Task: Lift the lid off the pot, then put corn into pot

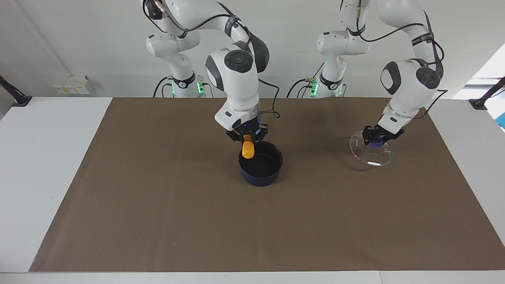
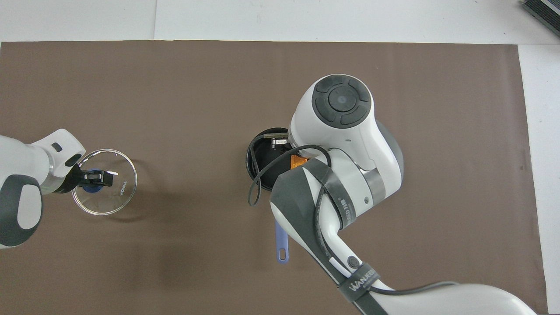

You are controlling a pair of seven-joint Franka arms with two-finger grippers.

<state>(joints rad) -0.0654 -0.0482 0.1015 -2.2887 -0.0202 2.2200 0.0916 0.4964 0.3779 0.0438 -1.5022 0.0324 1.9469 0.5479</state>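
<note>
— Two arms at work. What has the right gripper (image 1: pixel 247 139) got?

— Its fingers are closed on the top end of the corn (image 1: pixel 247 150), which hangs upright over the open pot (image 1: pixel 260 163), at the pot's left side in the facing view. Whether the cob's lower end has dipped below the rim, I can't quite say.

— And from overhead?

— The right arm's wrist covers most of the pot; only a crescent of the dark interior, a sliver of orange, and the long blue handle (image 2: pixel 282 245) pointing toward the robots show past it. A black cable loops across the pot's mouth too.

— Where does the pot sit?

— Mid-surface, on the brown mat (image 1: pixel 158 197) that covers most of the white surface (image 1: pixel 39 157).

— And toward the left arm's end?

— The left gripper (image 1: pixel 378 139) has its fingers clamped on the blue knob of the lid (image 1: pixel 371 154). The glass disc is tilted, its lower edge well clear of the mat, well apart from the pot.
</note>
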